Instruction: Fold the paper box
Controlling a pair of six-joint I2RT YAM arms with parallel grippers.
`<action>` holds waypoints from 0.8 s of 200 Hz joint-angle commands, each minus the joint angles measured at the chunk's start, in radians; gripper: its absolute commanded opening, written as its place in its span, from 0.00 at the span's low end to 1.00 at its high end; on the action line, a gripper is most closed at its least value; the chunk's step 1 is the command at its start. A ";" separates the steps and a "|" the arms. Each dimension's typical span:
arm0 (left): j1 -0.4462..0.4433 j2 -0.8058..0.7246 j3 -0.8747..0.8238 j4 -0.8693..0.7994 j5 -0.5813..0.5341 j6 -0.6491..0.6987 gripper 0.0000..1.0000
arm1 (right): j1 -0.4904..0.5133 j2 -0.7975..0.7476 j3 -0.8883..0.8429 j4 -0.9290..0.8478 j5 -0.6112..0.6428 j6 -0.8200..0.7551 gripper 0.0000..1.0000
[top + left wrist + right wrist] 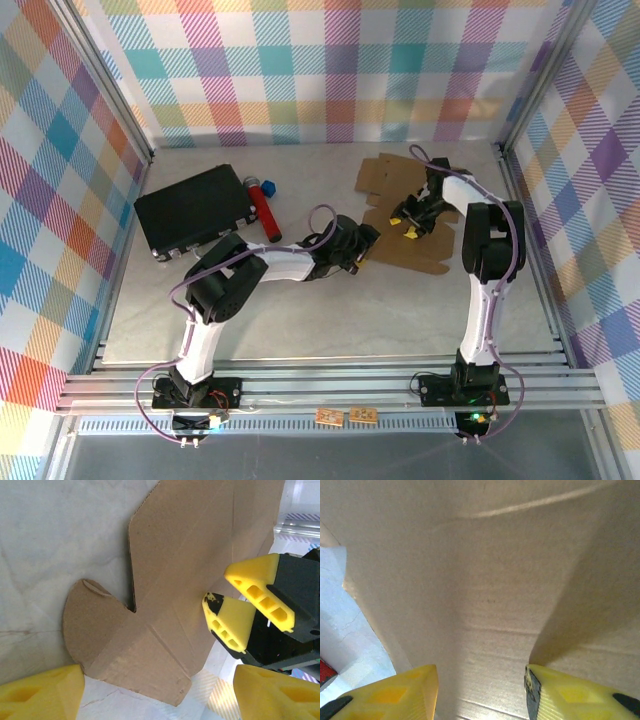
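Observation:
The paper box (405,245) is a flat brown die-cut cardboard sheet lying at the table's back right. My left gripper (357,243) is open at the sheet's left edge. In the left wrist view its yellow fingers (42,690) stand wide apart around a corner flap of the paper box (165,605), beside a rounded tab (87,625). My right gripper (411,217) is over the middle of the sheet, open, fingertips down close to the cardboard. The right wrist view has the right gripper (481,695) right above the paper box (485,580). The right gripper (216,586) also appears in the left wrist view.
A black case (195,212) lies at the back left. A red cylinder with a grey end (266,212) rests beside it. Aluminium frame posts and checked cloth walls ring the table (300,320).

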 commanded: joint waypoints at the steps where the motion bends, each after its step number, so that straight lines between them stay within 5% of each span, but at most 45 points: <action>1: -0.015 0.048 0.028 0.030 -0.015 -0.050 0.77 | 0.005 0.010 -0.016 -0.055 -0.043 0.006 0.50; 160: -0.011 -0.100 -0.017 0.051 -0.087 0.029 0.49 | 0.053 0.036 0.003 -0.072 -0.173 0.055 0.48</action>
